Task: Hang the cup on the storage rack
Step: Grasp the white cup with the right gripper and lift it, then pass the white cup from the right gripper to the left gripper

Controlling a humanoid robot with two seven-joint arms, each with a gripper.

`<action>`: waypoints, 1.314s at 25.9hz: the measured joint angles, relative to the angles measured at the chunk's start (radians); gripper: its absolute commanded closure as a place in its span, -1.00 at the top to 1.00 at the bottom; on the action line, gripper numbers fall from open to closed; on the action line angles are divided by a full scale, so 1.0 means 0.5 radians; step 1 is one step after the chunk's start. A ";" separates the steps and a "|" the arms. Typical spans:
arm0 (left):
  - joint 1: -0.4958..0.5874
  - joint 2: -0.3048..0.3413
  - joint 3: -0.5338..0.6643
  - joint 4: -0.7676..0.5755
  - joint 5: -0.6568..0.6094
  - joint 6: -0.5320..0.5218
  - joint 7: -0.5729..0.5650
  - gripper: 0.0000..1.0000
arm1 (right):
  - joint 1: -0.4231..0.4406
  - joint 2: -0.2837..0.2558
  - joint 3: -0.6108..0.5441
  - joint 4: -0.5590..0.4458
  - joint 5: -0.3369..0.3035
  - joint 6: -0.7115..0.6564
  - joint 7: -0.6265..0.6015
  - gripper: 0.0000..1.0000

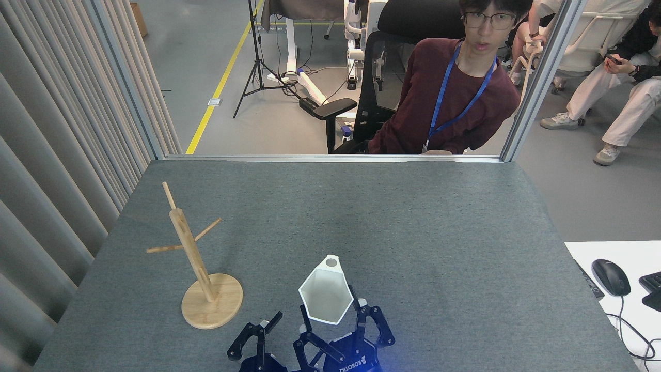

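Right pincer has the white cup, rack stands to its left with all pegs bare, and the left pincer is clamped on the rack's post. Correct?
Not quite. In the head view the left pincer is open and holds nothing, low near the table's front edge, clear of the bamboo mug rack. The rest stands: the right pincer grips the white cup, and the rack's pegs are bare.

Cup (326, 298): white, angular faceted rim, open mouth facing the camera, flat handle tab with a round hole pointing up and away, low near the table's near edge, centre. Storage rack (199, 268): light bamboo, round disc base flat on the grey table at left, post leaning back-left, three thin pegs bare. The two are apart, cup to the rack's right.
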 measured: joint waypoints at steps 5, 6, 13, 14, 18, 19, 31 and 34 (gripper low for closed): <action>-0.005 0.001 0.000 -0.002 0.000 0.000 0.000 1.00 | 0.042 -0.010 0.091 0.004 0.051 0.009 -0.004 0.00; -0.005 0.001 0.000 -0.004 0.000 0.001 0.000 1.00 | 0.045 -0.011 0.105 0.008 0.060 0.014 -0.007 0.00; -0.008 0.001 0.002 -0.016 0.005 -0.001 -0.001 1.00 | 0.072 -0.017 0.193 0.029 0.094 0.045 -0.035 0.01; -0.008 0.001 0.002 -0.017 0.005 -0.002 -0.001 1.00 | 0.081 -0.020 0.198 0.030 0.099 0.045 -0.037 0.01; -0.009 0.000 0.003 -0.017 0.007 -0.004 -0.001 1.00 | 0.114 -0.032 0.230 0.033 0.111 0.047 -0.061 0.02; -0.010 0.000 0.003 -0.017 0.008 -0.004 -0.001 1.00 | 0.121 -0.035 0.241 0.034 0.117 0.047 -0.068 0.02; -0.009 0.031 0.002 -0.088 0.003 -0.011 -0.014 -0.73 | 0.140 -0.045 0.278 0.039 0.148 0.050 -0.110 0.78; -0.012 0.034 0.004 -0.096 0.003 -0.004 -0.014 -0.72 | 0.148 -0.046 0.275 0.040 0.146 0.066 -0.088 0.96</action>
